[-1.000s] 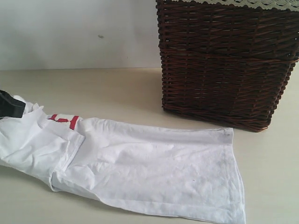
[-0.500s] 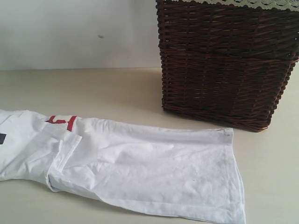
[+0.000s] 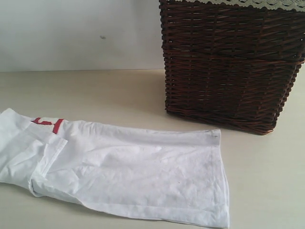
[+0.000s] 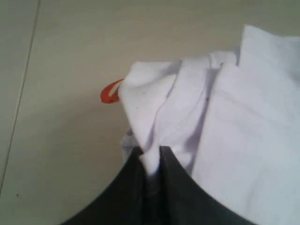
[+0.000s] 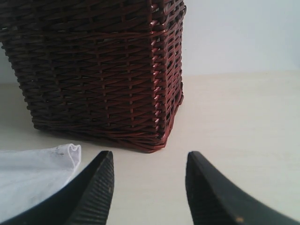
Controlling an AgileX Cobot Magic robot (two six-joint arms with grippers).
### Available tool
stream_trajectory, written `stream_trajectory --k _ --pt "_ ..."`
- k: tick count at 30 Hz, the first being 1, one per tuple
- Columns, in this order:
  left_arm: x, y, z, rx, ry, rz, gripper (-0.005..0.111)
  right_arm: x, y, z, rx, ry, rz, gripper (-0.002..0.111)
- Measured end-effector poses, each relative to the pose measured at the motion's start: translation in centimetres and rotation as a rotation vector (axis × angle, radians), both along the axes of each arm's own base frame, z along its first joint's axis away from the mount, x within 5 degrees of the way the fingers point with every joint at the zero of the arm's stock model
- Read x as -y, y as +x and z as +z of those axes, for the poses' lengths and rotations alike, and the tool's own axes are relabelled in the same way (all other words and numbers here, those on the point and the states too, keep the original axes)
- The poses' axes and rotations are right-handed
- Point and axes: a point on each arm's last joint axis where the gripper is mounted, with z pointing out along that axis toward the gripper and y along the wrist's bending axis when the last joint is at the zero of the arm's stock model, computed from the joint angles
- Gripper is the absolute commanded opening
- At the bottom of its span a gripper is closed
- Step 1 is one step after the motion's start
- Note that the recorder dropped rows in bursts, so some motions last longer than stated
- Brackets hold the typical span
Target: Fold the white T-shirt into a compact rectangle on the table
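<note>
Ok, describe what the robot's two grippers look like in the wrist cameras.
The left gripper has two dark charcoal fingers, smooth and matte, tapering to narrow tips. The right gripper has two black wedge-shaped fingers with finely ribbed gripping faces. No cables, markings or arm links show in any view.

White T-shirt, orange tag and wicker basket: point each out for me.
white T-shirt point(image 3: 133, 176), exterior view, middle of the flat body.
orange tag point(image 4: 108, 93), left wrist view, on its loop.
wicker basket point(image 3: 228, 71), exterior view, front wall.
</note>
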Motion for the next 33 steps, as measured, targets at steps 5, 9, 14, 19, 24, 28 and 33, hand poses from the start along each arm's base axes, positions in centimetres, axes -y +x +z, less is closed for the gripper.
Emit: stream_trajectory --k 5,9,14,19,24,28,33 --pt "-0.3 -0.3 -0.3 -0.006 -0.116 0.082 0.028 0.0 0.0 0.0 0.000 0.000 0.000 0.047" --pt "0.0 -0.4 -0.6 -0.024 -0.202 0.065 0.047 0.0 0.0 0.0 0.000 0.000 0.000 0.047" --pt "0.1 -0.4 -0.6 -0.025 -0.209 0.062 0.073 0.0 0.0 0.0 0.000 0.000 0.000 0.047" --pt "-0.9 -0.4 -0.3 0.000 -0.128 0.129 0.076 0.0 0.0 0.0 0.000 0.000 0.000 0.047" --pt "-1.6 -0.5 0.0 0.022 -0.056 0.175 0.075 0.0 0.0 0.0 0.000 0.000 0.000 0.047" --pt "0.7 -0.4 -0.5 -0.035 -0.266 0.013 0.051 0.0 0.0 0.0 0.000 0.000 0.000 0.047" --pt "4.7 -0.7 -0.5 -0.093 -0.518 -0.192 0.001 0.0 0.0 0.0 0.000 0.000 0.000 0.047"
